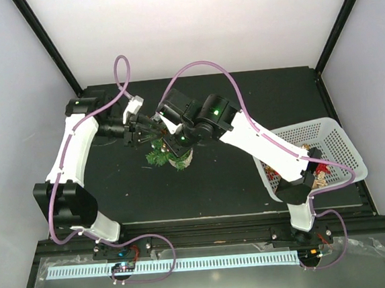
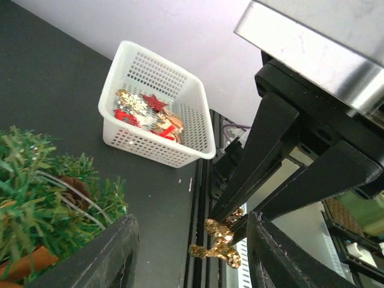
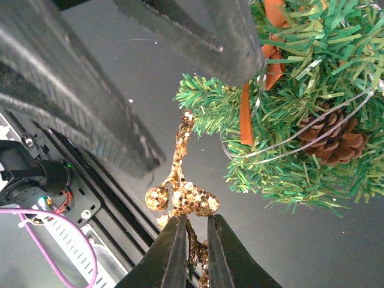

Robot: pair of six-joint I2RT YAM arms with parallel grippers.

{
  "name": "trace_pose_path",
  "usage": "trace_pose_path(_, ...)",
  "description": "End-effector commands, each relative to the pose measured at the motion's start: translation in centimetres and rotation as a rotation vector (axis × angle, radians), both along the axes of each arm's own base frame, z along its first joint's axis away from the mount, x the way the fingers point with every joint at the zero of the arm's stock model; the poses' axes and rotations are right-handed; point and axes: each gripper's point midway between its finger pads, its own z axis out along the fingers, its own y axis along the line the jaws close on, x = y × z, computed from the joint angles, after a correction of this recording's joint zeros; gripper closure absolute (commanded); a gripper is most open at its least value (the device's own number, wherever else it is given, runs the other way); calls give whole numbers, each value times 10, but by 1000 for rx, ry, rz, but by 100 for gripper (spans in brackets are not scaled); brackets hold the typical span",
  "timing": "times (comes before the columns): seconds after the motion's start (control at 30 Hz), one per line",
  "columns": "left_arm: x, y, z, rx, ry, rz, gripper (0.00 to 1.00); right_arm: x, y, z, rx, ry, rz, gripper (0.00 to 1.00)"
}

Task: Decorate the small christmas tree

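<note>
**Seat the gold ornament in the branch before you let go**

The black worktop [image 1: 116, 191] carries the white basket [image 2: 156, 147] of spare ornaments [image 2: 147, 114] at its right side, well apart from the action. The small christmas tree [image 1: 168, 154] stands near the middle of the worktop. Your left gripper [image 2: 191, 240] hangs just beside the tree, its jaws spread with nothing in them. Your right gripper [image 3: 195, 225] has its jaws pinching the gold glitter ornament [image 3: 180, 201] by one end. The ornament's thin far end points at a green branch tip [image 3: 201, 105].

Hanging this ornament looks to be the step in hand. Push its far end in among the needles, not merely against them, because a glitter piece is likely to slide off soft tips. Go slowly, as the tree looks light and could tip under a sideways shove. If the branch bends away, use the empty left jaws to steady it. Loosen the right jaws only once the ornament is lodged.
</note>
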Motion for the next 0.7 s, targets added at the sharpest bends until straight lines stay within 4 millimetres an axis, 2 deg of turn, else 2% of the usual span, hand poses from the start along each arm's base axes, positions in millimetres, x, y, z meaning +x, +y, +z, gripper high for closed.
trace_pose_path(0.0, -13, -7, 7, -6, -31, -34, 51, 3, -2, 14, 29, -49, -18, 86)
trace_pose_path(0.27, -18, -13, 0, 17, -18, -64, 53, 8, -7, 17, 22, -73, -43, 86)
trace_pose_path(0.37, -17, -14, -2, 23, -10, -68, 60, 9, -10, 19, 20, -81, -54, 86)
trace_pose_path(0.57, -14, -16, -2, 20, 4, -68, 82, 10, -14, 19, 17, -90, -70, 86)
trace_pose_path(0.67, -13, -17, -3, 16, 21, -68, 88, 10, -16, 19, 13, -94, -76, 85)
